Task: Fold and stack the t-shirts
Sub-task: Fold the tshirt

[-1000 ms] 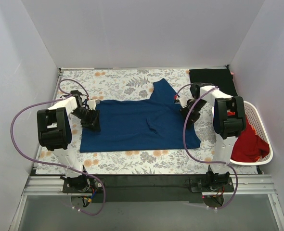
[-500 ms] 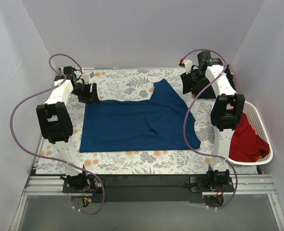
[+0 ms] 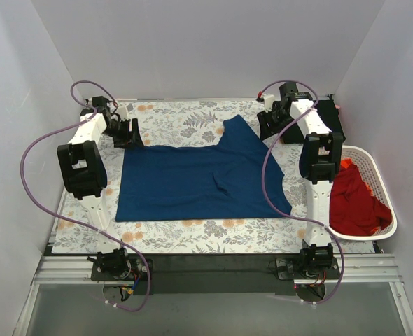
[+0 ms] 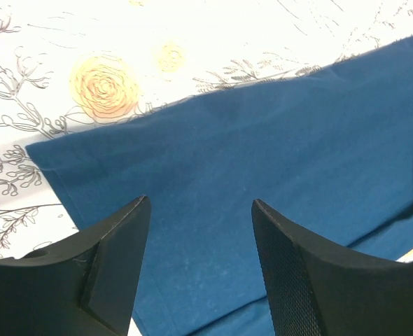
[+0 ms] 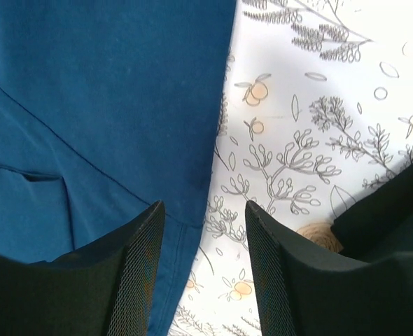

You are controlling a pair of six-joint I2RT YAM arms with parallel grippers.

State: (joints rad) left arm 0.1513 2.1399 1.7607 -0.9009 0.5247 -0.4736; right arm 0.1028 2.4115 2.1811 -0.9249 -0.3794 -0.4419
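A navy blue t-shirt (image 3: 199, 178) lies spread flat on the floral table cover, one sleeve (image 3: 240, 133) pointing to the back. My left gripper (image 3: 131, 133) is open and empty above the shirt's back left corner (image 4: 213, 168). My right gripper (image 3: 268, 126) is open and empty beside the sleeve's right edge (image 5: 108, 112). A folded black t-shirt (image 3: 308, 112) lies at the back right, partly hidden by my right arm; its corner shows in the right wrist view (image 5: 388, 210). A red t-shirt (image 3: 357, 203) lies bunched in the white basket (image 3: 374, 171). No cartoon print shows.
The white slotted basket stands at the right edge of the table. White walls close in the back and both sides. Purple cables loop off both arms. Bare floral cover (image 3: 178, 115) shows behind and in front of the blue shirt.
Both arms have swung from the shirt's left and right sides to its back corners, with both grippers lifted off the cloth. The shirt lies as before.
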